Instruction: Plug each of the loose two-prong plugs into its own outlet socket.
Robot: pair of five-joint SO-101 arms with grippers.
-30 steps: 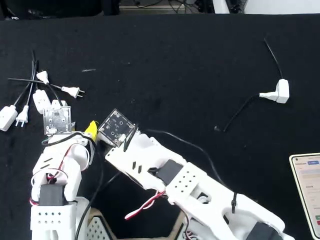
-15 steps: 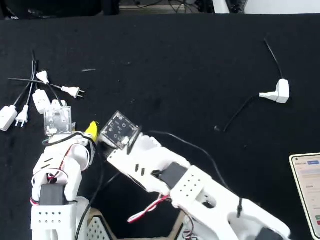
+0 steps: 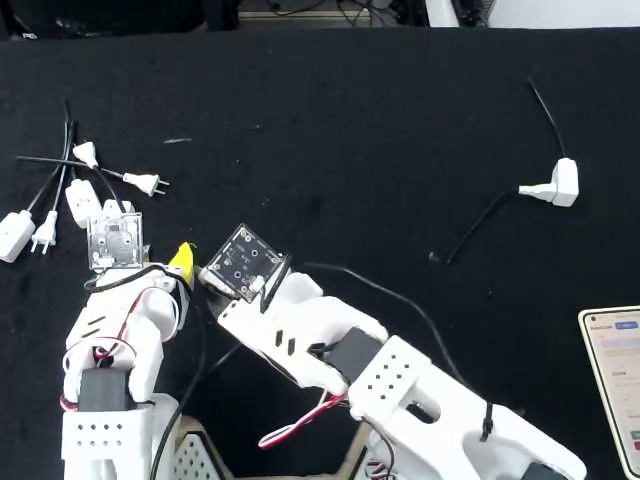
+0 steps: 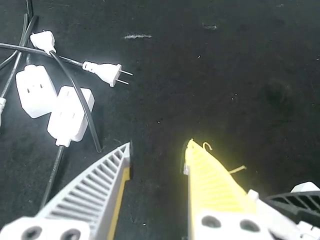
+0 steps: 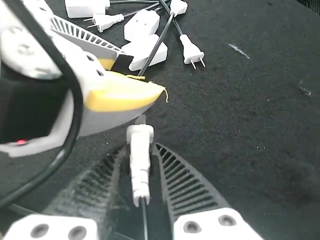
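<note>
Right claw [image 5: 139,149] clamped on white plug [image 5: 139,172], touching left claw's yellow finger [image 5: 122,95]. Left claw [image 4: 157,146] wide, empty. Outlet sockets [image 4: 52,102], loose plugs [image 4: 102,72] near, on black table [image 3: 350,130].

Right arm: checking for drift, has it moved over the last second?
Yes: the right arm shifted slightly right in the high view, away from the loose plugs lying still.

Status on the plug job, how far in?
Done: one plug seated in a socket, at the right of the table. The two sockets near the open left end effector stand empty. In hand: the right end effector grips one plug. Remaining: seat it, then the loose plugs beside the sockets.
</note>
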